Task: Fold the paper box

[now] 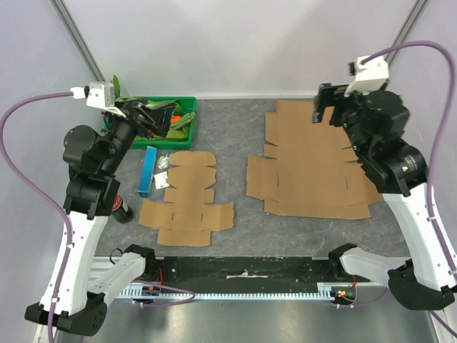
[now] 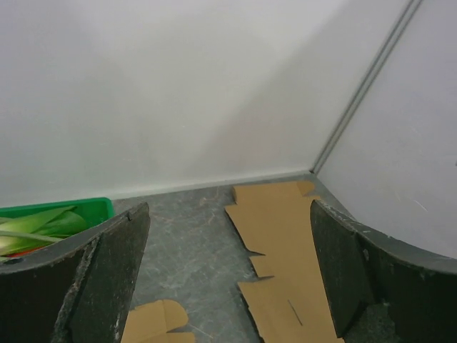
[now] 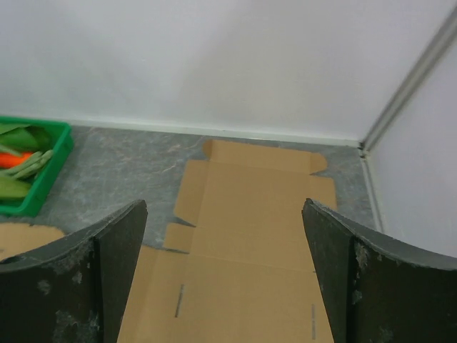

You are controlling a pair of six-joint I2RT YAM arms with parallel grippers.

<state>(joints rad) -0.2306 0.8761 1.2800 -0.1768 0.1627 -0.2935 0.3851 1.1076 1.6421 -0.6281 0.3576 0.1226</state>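
Small box blank (image 1: 187, 200) and large box blank (image 1: 314, 164), flat brown cardboard with cut flaps and slots, lie unfolded on the mottled grey worktop (image 1: 235, 139). The small one is near my left arm and the large one by my right. My left jaws and right jaws hang wide, holding nothing. Folding hasn't begun; next I should reach down and lift a flap.

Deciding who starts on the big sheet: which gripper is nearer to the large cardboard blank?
Right. The right gripper hangs open above the large cardboard blank's far edge; the left gripper is off to its left, over the green bin.
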